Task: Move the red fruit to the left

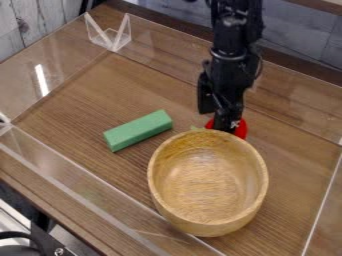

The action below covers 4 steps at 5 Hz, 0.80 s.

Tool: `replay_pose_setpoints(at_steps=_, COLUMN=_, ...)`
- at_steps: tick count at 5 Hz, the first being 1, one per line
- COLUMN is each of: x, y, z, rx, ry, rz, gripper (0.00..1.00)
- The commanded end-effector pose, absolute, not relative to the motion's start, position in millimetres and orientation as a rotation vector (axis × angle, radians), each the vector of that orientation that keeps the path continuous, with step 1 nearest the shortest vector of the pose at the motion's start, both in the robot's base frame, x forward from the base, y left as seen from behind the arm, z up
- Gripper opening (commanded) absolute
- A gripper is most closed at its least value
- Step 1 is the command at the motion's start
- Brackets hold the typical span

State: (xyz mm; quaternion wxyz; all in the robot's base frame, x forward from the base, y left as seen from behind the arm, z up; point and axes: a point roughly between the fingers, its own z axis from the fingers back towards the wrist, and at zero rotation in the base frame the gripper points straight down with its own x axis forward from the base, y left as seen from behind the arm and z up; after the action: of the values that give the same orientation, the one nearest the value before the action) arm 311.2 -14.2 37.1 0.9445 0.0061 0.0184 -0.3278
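My black two-fingered gripper (227, 118) was open, its fingers spread over the small rounded bright red toy fruit (235, 128). One finger crossed in front of the fruit and hid part of it, and I could not tell whether either tip touched it. Only a scrap of the fruit's green leafy stem end showed, at its left side in the view. The black robot arm (237, 30) ran out of the picture at the top and hid the surface behind it. A black cable-like thing (27, 240) was cut off at the lower left corner, too little of it in view for me to name.

The fruit lay just beyond the far rim of the large round pale wooden bowl (207, 185), so the bowl's edge closed in that side. The green rectangular block (139, 131) lay on the other side of the fruit's stem end, apart from it, near the bowl. Beyond the block, bare wood stretched toward the left of the view, and there was more bare wood to the right of the fruit.

All of it rested on a brown wooden tabletop (80, 95) with visible plank seams. Near its far edge stood a white wire-like object (111, 27), its shape hard to make out.
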Motion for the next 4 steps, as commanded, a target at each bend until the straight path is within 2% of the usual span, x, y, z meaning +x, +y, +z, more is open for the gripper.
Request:
replay_pose_setpoints(at_steps=1, x=319.0, y=-14.9, z=38.6, rx=0.025, ry=-0.013, rz=-0.688, gripper=1.0)
replay_pose_setpoints(at_steps=2, x=319.7, y=-13.8, z=34.5, rx=0.023, ry=-0.024, rz=-0.691, gripper=0.0)
replay_pose_setpoints(at_steps=4, x=321.1, y=-8.2, z=32.3, rx=0.024, ry=-0.058, rz=-0.68, gripper=0.0)
